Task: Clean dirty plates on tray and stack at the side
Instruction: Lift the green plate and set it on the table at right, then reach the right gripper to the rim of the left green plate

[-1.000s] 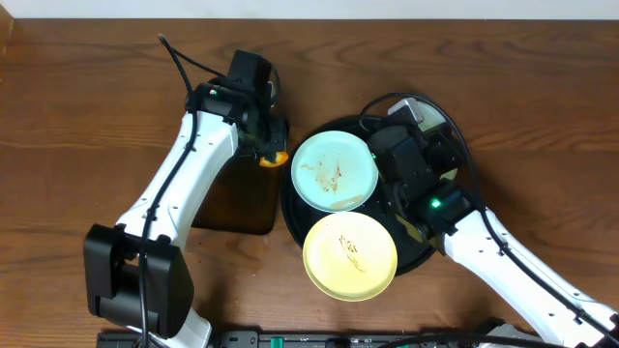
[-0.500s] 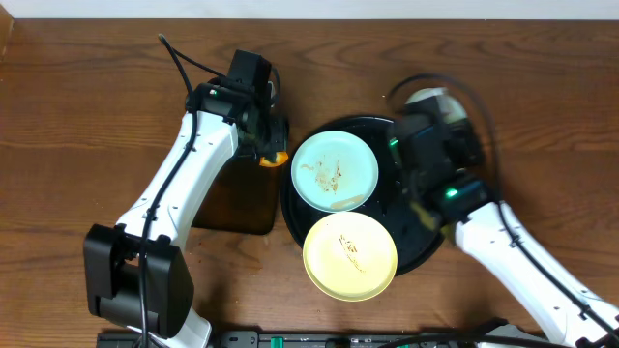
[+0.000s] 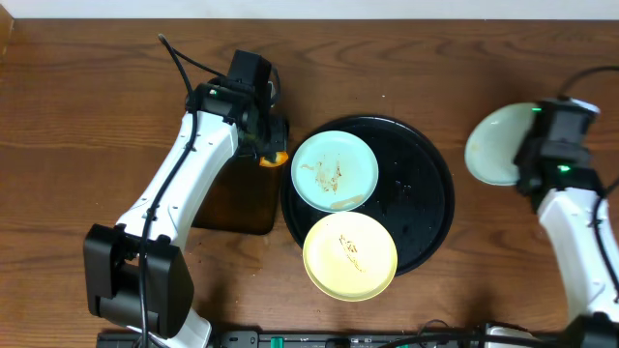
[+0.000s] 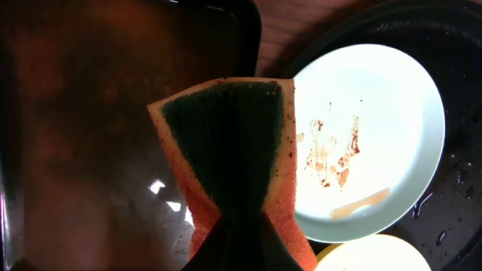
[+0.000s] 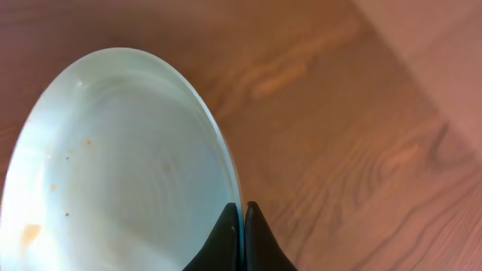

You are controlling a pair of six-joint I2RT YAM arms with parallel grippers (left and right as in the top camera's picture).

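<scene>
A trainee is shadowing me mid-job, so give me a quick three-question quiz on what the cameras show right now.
1. True or false: three plates lie on the black tray.
2. The left jaws hold: A) a sponge, B) a plate, C) nothing.
3. Which plate do the right jaws pinch by the rim, off the tray?
Key: 1 false, only the light blue plate and the yellow plate; 2 A; 3 the white plate.

Setting: a robotics test bench. Evidence: a white left arm [image 3: 184, 174] and right arm [image 3: 580, 242] based at the near edge of a wooden table [image 3: 87, 126], exposed cable [image 3: 177, 56], black tray [image 3: 426, 184] of soiled plates [image 3: 335, 171].
</scene>
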